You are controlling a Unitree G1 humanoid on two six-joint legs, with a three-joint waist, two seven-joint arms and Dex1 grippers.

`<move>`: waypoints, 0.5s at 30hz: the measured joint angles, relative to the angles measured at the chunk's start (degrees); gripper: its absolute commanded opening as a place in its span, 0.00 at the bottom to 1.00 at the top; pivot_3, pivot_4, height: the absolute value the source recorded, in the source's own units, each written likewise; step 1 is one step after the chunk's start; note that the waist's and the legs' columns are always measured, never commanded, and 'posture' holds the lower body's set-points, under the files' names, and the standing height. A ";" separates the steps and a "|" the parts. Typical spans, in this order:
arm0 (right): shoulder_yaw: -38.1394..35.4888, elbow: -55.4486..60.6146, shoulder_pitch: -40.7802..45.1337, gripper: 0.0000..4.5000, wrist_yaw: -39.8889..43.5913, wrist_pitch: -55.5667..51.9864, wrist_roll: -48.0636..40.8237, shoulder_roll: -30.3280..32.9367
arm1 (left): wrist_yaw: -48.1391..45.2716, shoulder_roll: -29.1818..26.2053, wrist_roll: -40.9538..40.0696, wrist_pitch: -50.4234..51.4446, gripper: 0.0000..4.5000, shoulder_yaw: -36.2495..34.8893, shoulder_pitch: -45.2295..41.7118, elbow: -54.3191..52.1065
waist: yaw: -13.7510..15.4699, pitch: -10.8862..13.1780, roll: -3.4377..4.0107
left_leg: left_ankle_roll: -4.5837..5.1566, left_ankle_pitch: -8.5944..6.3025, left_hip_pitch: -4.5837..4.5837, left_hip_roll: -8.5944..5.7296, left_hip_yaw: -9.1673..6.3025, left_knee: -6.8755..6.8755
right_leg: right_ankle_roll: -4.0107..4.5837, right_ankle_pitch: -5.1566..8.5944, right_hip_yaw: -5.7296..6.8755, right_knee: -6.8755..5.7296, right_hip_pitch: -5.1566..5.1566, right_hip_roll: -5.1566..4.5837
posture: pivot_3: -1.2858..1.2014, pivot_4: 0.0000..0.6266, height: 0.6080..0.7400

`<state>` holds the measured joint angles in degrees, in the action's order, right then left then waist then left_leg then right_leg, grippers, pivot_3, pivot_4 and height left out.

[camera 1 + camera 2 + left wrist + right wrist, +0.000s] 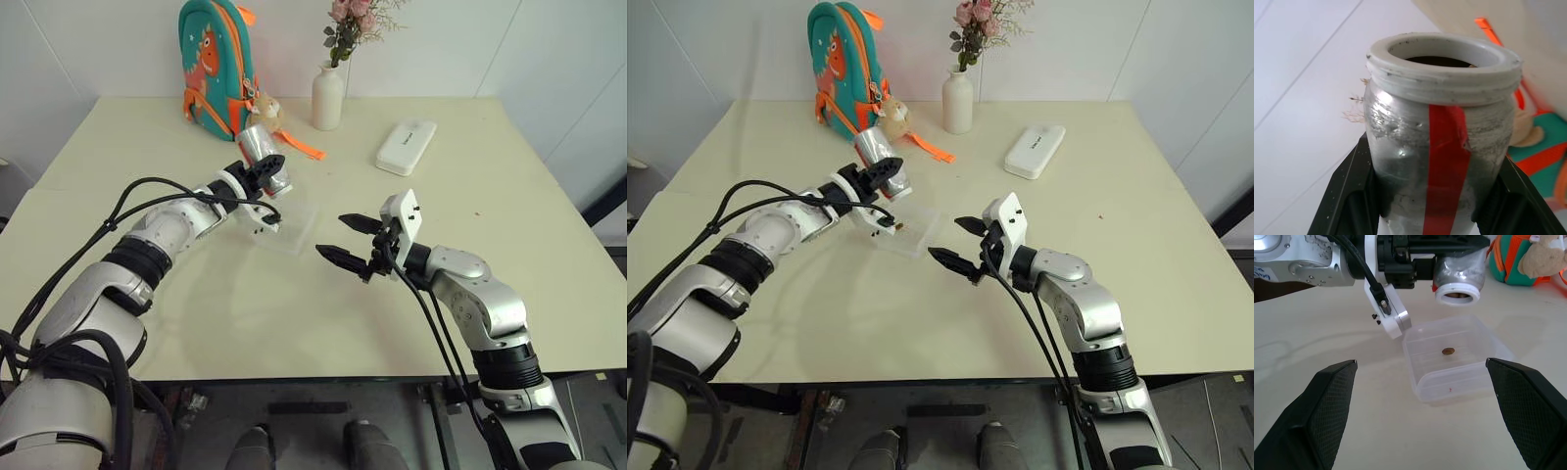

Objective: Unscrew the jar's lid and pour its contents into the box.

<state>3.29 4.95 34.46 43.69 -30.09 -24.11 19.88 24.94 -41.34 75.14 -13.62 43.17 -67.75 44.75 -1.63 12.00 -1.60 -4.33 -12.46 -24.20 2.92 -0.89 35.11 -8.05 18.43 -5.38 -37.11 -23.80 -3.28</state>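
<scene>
Jar (lidless) lies tilted in clamped left gripper; right gripper gapes.

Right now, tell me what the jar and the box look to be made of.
Jar: probably plastic or glass under a crinkled silvery coating, dull and scuffed. Its threaded rim is matte white, likely plastic, and a glossy red strip, likely tape, runs down the side.
Box: clear plastic, smooth and slightly frosted. The table and the small brown bit inside show through its thin walls.
</scene>
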 measured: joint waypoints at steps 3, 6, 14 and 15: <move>0.01 -0.11 0.01 0.99 0.04 0.01 0.00 0.01 | -3.92 -2.08 -5.91 -2.40 0.43 -4.53 0.86 -1.21 | 0.06 0.00 0.00 | 0.00 0.00 0.00 0.00 -0.01 0.00 | 0.00 0.00 0.00 -0.01 0.01 0.00 | 0.52 0.24 1.00; 0.00 -0.29 0.01 0.99 0.15 0.02 0.02 0.05 | -11.71 -2.61 -20.35 -6.71 0.43 -14.40 3.66 -1.16 | 0.03 0.00 0.01 | 0.00 0.01 0.02 0.00 0.00 0.01 | 0.00 0.00 0.00 -0.03 0.01 -0.02 | 0.52 0.24 1.00; 0.27 -0.43 0.00 0.99 0.98 0.28 0.32 0.66 | -41.85 6.30 -63.85 8.90 0.43 -43.00 9.78 1.65 | -0.02 0.00 -0.02 | 0.05 0.07 0.04 -0.01 -0.08 0.22 | 0.01 0.00 0.04 -0.33 0.04 -0.01 | 0.52 0.24 1.00; 0.27 -0.44 0.00 0.99 1.10 0.42 0.61 1.02 | -43.13 6.90 -68.46 12.33 0.43 -47.04 9.74 2.29 | -0.21 0.00 -0.02 | 0.05 0.07 0.07 -0.01 -0.08 0.27 | 0.01 0.00 0.03 -0.39 0.04 -0.01 | 0.52 0.24 1.00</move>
<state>3.56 4.51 34.46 44.79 -29.68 -23.49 20.91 -18.18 -34.44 6.68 -1.29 -3.87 -58.00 47.04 -1.85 12.00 -1.62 -4.28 -12.39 -24.13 2.91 -0.97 35.38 -8.05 18.43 -5.35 -37.50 -23.76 -3.30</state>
